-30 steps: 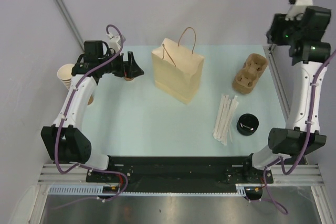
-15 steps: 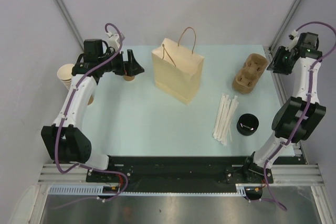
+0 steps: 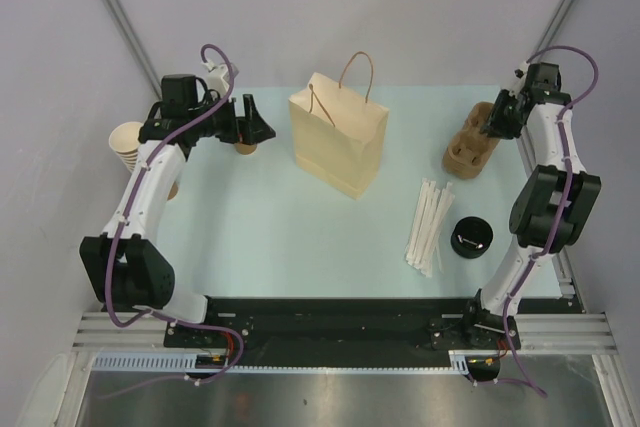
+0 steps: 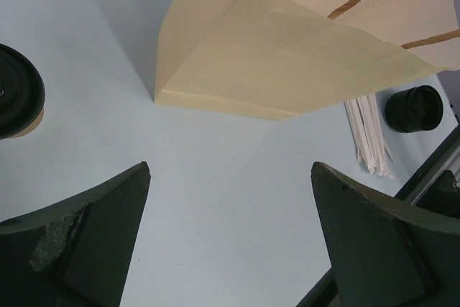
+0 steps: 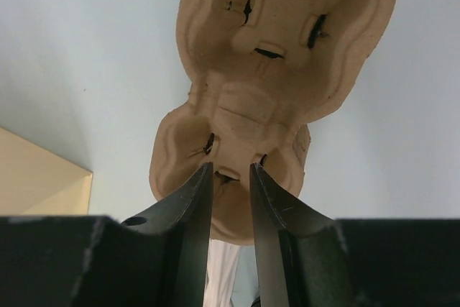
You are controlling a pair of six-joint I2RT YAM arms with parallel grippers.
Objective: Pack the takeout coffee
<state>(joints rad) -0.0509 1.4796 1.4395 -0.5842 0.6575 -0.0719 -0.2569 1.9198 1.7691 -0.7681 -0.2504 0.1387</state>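
The brown moulded-pulp cup carrier [image 3: 468,144] lies at the table's far right. My right gripper [image 3: 497,123] is over its far end. In the right wrist view the carrier [image 5: 287,48] fills the top, and the gripper [image 5: 230,170] has its fingers close together above one of the carrier's cup wells; whether they press on it does not show. A small tan-brown cup [image 3: 243,148] stands at the far left, just below my left gripper [image 3: 252,125]. In its wrist view the left gripper [image 4: 230,165] is wide open over bare table.
A paper bag [image 3: 338,142] with handles stands upright mid-table, also large in the left wrist view [image 4: 287,55]. White straws [image 3: 430,227] and black lids [image 3: 471,237] lie right of centre. A stack of tan cups [image 3: 125,142] sits at the left edge. A black round thing [image 4: 14,90] shows at the left.
The right arm has come down from high at the right edge onto the carrier's far end, and its fingers have drawn closer together. The left arm has barely moved.
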